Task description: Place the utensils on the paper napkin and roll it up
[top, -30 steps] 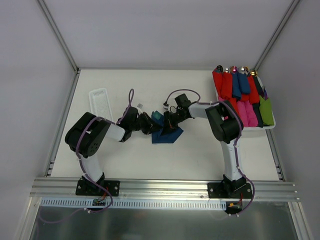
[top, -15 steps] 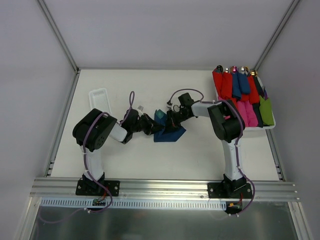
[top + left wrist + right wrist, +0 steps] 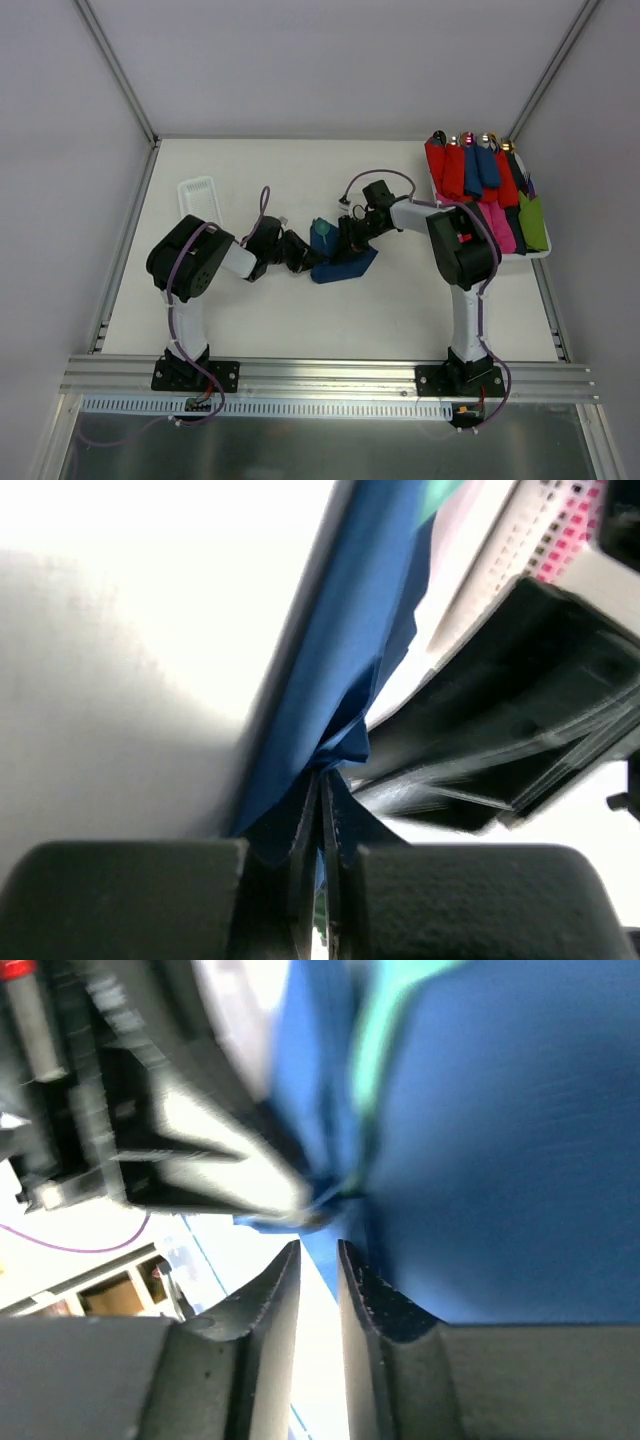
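Note:
The navy paper napkin point(image 3: 345, 265) lies mid-table, partly folded up, with a teal utensil point(image 3: 321, 236) showing at its upper left edge. My left gripper point(image 3: 306, 255) is at the napkin's left edge. In the left wrist view the left gripper point(image 3: 325, 780) is shut on a raised fold of the napkin point(image 3: 340, 630), with a teal tip point(image 3: 445, 492) at the top. My right gripper point(image 3: 346, 240) is at the napkin's middle left, by the left gripper's tips. In the right wrist view the right gripper point(image 3: 318, 1245) has its jaws a narrow gap apart, tips at the napkin point(image 3: 500, 1140) beside a teal edge point(image 3: 385, 1020).
A white tray point(image 3: 540, 255) at the right edge holds several red, blue, pink and green rolled bundles. A white slotted basket point(image 3: 200, 200) lies at the left. The two grippers are close together, nearly touching over the napkin.
The right gripper and the napkin have shifted slightly to the right. The napkin's left part now lies lower and more folded over.

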### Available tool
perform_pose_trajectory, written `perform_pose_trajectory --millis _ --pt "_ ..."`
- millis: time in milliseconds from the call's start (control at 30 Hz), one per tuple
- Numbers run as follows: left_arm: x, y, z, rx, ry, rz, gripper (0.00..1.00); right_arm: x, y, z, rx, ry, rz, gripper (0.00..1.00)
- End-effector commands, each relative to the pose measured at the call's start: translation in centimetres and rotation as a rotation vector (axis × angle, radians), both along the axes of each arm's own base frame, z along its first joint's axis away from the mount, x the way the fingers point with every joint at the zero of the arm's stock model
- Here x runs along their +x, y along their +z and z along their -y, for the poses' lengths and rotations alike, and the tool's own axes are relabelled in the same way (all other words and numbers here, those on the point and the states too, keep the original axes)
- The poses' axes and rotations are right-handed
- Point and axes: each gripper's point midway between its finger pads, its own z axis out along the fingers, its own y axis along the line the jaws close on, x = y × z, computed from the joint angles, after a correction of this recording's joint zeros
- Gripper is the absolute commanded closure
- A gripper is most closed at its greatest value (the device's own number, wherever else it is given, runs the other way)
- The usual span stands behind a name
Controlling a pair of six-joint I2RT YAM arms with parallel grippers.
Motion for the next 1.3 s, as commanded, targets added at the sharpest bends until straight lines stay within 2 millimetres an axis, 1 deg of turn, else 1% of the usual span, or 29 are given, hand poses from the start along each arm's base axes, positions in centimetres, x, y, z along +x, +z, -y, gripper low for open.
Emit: perform_pose_trajectory --millis 0,33,67,133,167,200,233,300,333,367,433,533,667,733,767,800,867,900,967,1000,1100,1167,1267 --pt "-4.2 -7.7 -3.5 0.279 0.023 -0.232 1.00 -0.8 7.7 -1.2 0.143 0.109 0.133 0.75" --pt "-4.2 -7.9 -3.6 0.290 0.022 -0.239 1.00 -0.7 8.4 -0.8 0.144 0.107 0.152 0.74" --pt "-4.4 -8.1 -3.8 0.302 0.021 -0.254 1.00 -0.8 8.7 -0.5 0.139 0.105 0.150 0.73" --pt "-4.6 -8.2 -4.0 0.316 0.019 -0.261 1.00 -0.5 9.3 0.3 0.141 0.090 0.158 0.71" --pt "-4.8 -8.4 -4.2 0.328 0.019 -0.276 1.00 -0.5 9.9 0.5 0.147 0.087 0.163 0.71" --pt "-4.8 -8.4 -4.2 0.333 0.017 -0.270 1.00 -0.6 9.9 0.9 0.144 0.080 0.157 0.71" --pt "-4.7 -8.3 -4.2 0.335 0.019 -0.268 1.00 0.0 9.9 1.6 0.131 0.061 0.166 0.72" --pt "-4.7 -8.3 -4.3 0.340 0.018 -0.268 1.00 0.3 9.2 2.7 0.095 0.043 0.167 0.74" --pt "-4.7 -8.3 -4.3 0.343 0.020 -0.267 1.00 0.8 8.2 3.7 0.058 0.031 0.182 0.76" --pt "-4.6 -8.3 -4.3 0.342 0.021 -0.263 1.00 1.0 7.6 4.2 0.036 0.025 0.179 0.77" --pt "-4.5 -8.1 -4.3 0.343 0.019 -0.254 1.00 1.2 5.8 5.4 -0.025 0.012 0.157 0.80" --pt "-4.1 -7.6 -4.0 0.336 0.012 -0.227 1.00 1.3 3.6 6.2 -0.080 0.015 0.147 0.83" --pt "-3.1 -6.3 -3.7 0.325 0.006 -0.162 1.00 1.4 2.1 6.1 -0.101 0.016 0.115 0.84" --pt "-2.4 -5.1 -3.2 0.315 -0.013 -0.106 1.00 1.4 1.8 5.8 -0.109 0.022 0.111 0.84" --pt "-2.1 -4.6 -3.1 0.313 -0.016 -0.086 1.00 1.3 1.2 5.9 -0.118 0.024 0.101 0.84" --pt "-1.6 -3.7 -2.6 0.306 -0.028 -0.049 1.00 1.2 1.0 5.8 -0.124 0.028 0.097 0.85" --pt "-1.3 -3.0 -2.2 0.301 -0.037 -0.021 1.00 1.0 0.1 5.9 -0.144 0.031 0.079 0.85" --pt "-0.9 -2.2 -1.8 0.291 -0.039 0.001 1.00 1.0 -0.2 6.0 -0.152 0.029 0.074 0.86" --pt "-0.9 -1.6 -1.1 0.280 -0.056 0.023 1.00 0.7 -0.5 5.9 -0.152 0.030 0.060 0.87" --pt "-0.6 -0.8 -0.7 0.269 -0.057 0.041 1.00 0.6 -0.6 6.0 -0.157 0.029 0.056 0.87" --pt "-0.3 0.4 0.3 0.252 -0.071 0.084 1.00 0.4 -0.6 5.8 -0.153 0.027 0.046 0.88" --pt "-0.2 1.0 0.9 0.243 -0.077 0.099 0.99 -0.1 -0.6 5.6 -0.151 0.036 0.040 0.89" --pt "0.0 1.3 1.2 0.225 -0.072 0.099 0.99 -0.4 -0.6 5.4 -0.148 0.043 0.036 0.89"
